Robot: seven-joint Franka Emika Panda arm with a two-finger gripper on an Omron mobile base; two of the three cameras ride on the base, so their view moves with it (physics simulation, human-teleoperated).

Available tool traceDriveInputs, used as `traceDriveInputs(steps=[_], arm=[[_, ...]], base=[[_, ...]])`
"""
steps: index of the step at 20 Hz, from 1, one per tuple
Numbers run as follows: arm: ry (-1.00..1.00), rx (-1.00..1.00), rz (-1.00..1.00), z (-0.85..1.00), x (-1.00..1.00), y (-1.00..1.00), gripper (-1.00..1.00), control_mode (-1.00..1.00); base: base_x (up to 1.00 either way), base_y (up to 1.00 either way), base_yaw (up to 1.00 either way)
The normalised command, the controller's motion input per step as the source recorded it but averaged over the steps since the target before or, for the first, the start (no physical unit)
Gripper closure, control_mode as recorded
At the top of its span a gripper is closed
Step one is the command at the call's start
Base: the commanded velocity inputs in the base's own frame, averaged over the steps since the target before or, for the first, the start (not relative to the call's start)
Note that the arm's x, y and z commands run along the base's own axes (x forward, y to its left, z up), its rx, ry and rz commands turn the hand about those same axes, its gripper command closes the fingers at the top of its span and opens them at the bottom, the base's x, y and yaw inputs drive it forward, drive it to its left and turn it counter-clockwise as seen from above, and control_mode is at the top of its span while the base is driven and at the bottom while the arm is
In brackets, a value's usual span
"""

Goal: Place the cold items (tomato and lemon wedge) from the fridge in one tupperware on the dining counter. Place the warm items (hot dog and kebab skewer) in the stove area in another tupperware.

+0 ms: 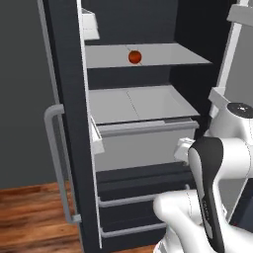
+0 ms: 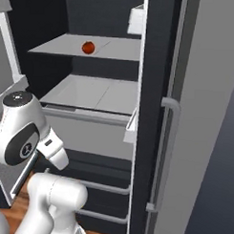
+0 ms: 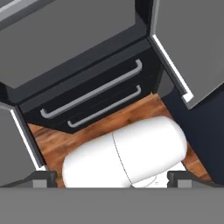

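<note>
Claw (image 3: 111, 177) jaws stand fully apart, holding nothing, aimed down at the wood floor (image 3: 57, 142) before the fridge (image 1: 69, 99). Fingertips (image 3: 41, 178) sit at the lower corners of the hand view. Beyond them, two lower fridge drawers with grey bar handles (image 3: 94, 92) face the camera. Both fridge doors stand open. Inside, light grey shelves (image 1: 143, 101) are stacked above a closed bin. Tomato (image 1: 135, 57) rests on the upper shelf, near its front edge, well above the arm.
</note>
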Motion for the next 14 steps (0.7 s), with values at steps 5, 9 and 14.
traceDriveInputs(steps=[5, 9, 14], arm=[[0.0, 0.0, 0.0, 0.0, 0.0, 0.0, -1.0, 1.0], [0.0, 0.0, 0.0, 0.0, 0.0, 0.0, -1.0, 1.0], [0.0, 0.0, 0.0, 0.0, 0.0, 0.0, -1.0, 1.0]], base=[[0.41, 0.21, 0.24], [0.36, 0.19, 0.29], [0.32, 0.16, 0.31]])
